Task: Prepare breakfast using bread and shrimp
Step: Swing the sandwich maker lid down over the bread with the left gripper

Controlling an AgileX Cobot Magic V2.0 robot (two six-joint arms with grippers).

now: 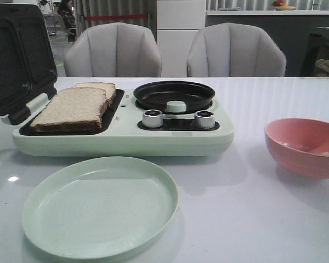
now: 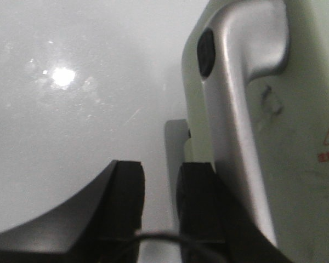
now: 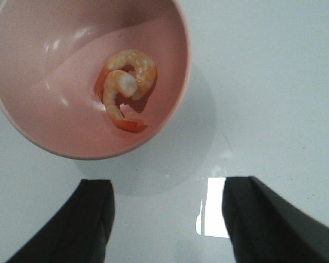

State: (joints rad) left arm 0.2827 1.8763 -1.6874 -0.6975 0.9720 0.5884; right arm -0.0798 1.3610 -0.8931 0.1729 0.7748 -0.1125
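Two slices of bread lie on the sandwich maker's dark left plate, one slice (image 1: 71, 107) in front and partly covering the other (image 1: 101, 86). Two curled shrimp (image 3: 123, 90) rest in the pink bowl (image 3: 27, 109), which stands at the right of the table (image 1: 304, 148). My right gripper (image 3: 167, 203) is open over bare table just beside that bowl, holding nothing. My left gripper (image 2: 160, 181) is open by a narrow gap with nothing in it, right beside the lid's silver handle (image 2: 241, 109). Neither gripper shows in the front view.
The pale green sandwich maker (image 1: 126, 143) stands mid-table with its lid (image 1: 16, 55) raised at the left, a round black pan (image 1: 174, 94) and two knobs (image 1: 152, 118) on its right half. A pale green plate (image 1: 98, 205) lies in front of it. Chairs stand behind the table.
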